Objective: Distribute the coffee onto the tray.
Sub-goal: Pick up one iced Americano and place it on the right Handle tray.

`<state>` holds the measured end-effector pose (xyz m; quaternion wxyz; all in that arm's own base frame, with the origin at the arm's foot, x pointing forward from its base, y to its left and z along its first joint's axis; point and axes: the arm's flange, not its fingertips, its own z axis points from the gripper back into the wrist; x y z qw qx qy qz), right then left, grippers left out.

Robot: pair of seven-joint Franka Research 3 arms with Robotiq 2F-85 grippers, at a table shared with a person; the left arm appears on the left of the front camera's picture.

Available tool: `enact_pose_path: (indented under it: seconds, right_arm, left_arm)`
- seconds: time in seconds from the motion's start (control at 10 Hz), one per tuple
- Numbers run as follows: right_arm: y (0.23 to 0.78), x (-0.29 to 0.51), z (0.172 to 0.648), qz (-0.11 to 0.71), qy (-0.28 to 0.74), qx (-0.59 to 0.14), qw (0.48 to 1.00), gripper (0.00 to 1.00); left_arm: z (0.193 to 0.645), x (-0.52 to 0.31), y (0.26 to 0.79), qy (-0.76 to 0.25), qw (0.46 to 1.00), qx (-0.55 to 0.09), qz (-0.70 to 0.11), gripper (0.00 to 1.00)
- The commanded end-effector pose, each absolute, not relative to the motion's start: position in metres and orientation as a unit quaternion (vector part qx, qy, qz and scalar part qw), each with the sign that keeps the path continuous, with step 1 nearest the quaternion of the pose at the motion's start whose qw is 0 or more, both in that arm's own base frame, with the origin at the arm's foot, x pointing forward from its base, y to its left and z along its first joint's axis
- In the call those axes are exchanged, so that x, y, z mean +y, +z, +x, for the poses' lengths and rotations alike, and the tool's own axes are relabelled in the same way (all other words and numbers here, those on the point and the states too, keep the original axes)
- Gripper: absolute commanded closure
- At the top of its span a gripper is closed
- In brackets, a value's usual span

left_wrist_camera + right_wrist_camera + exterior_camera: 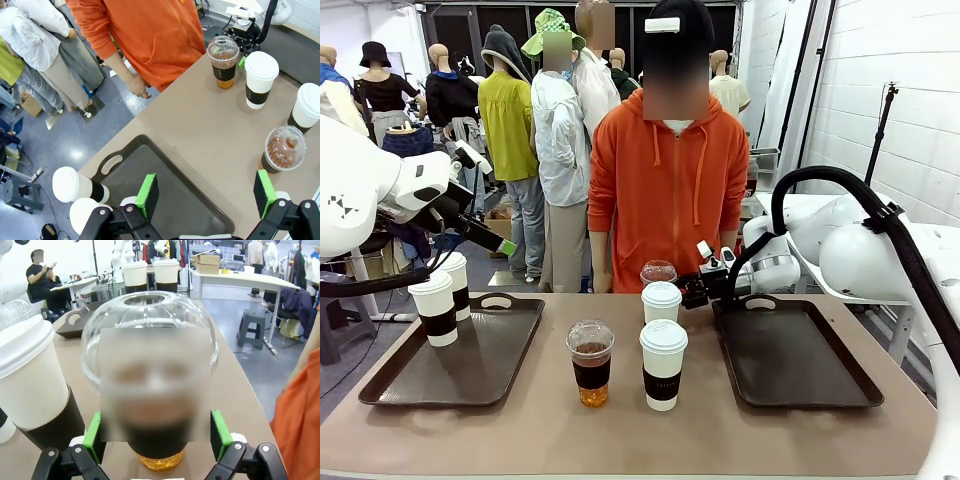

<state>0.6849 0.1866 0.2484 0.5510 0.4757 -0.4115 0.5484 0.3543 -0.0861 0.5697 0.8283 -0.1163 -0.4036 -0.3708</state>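
Observation:
Two white lidded cups with black sleeves (438, 308) stand at the left end of the left tray (500, 345). On the bare table between the trays are a clear dome-lidded cup of amber drink (591, 362), a white cup (663, 363), another white cup (661, 300) and, behind it, a second clear cup (658, 272). My right gripper (703, 287) is open around that back clear cup (150, 315), its green pads (220, 432) standing off both sides. My left gripper (206, 195) hangs open and empty above the left tray (165, 175).
The right tray (790, 355) lies bare under my right arm. A person in an orange hoodie (665, 190) stands at the far edge with hands down. The white cup (35, 385) stands close beside the clear cup in my right gripper.

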Motion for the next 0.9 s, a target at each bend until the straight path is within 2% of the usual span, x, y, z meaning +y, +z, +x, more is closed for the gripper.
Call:
enact_pose_path:
  seconds: [0.0, 0.7, 0.8]
  right_arm:
    - [0.244, 0.194, 0.697, 0.484, 0.554, -0.392, 0.552, 0.00]
    - [0.235, 0.208, 0.700, 0.489, 0.545, -0.387, 0.561, 0.00]
    - [0.236, 0.209, 0.699, 0.493, 0.541, -0.382, 0.564, 0.06]
  left_arm:
    - [0.355, -0.086, 0.569, -0.372, 0.827, -0.403, -0.121, 0.00]
    - [0.355, -0.086, 0.569, -0.372, 0.827, -0.403, -0.121, 0.00]
    - [0.355, -0.086, 0.569, -0.372, 0.827, -0.403, -0.121, 0.00]
